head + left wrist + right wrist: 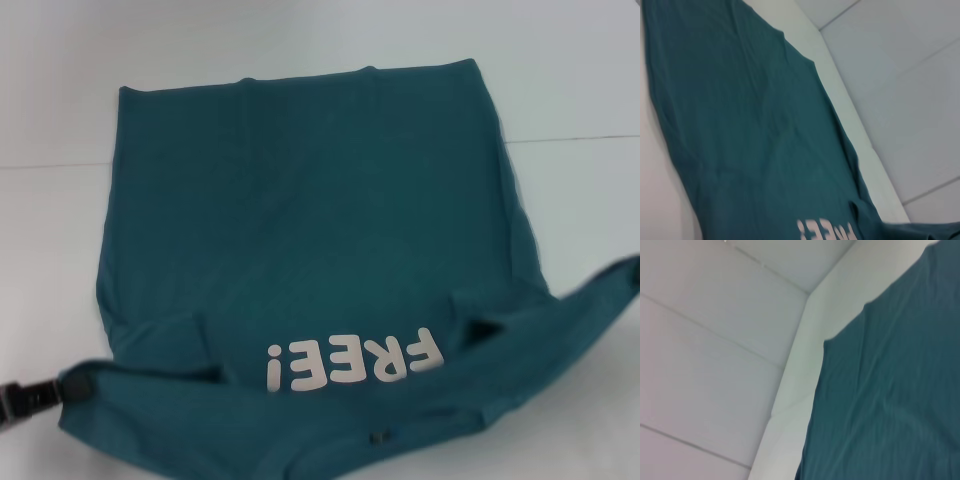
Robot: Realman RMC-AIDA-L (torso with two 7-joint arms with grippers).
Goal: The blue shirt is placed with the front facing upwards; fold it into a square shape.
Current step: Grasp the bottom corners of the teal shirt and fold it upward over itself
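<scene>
Bare table [60,110] rings the blue shirt [320,220] left, right, beyond.

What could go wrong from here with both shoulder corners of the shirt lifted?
1. The left gripper shows only at the edge of the head view, at the blue shirt's stretched corner; its hold may be shallow and could slip.
2. The right corner rides higher than the left, so the fold may land skewed.
3. Loose sleeve folds could get trapped underneath.

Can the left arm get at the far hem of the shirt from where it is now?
Probably yes. The left gripper sits at the near left corner of the blue shirt, and nothing lies on the table between it and the far hem.
</scene>
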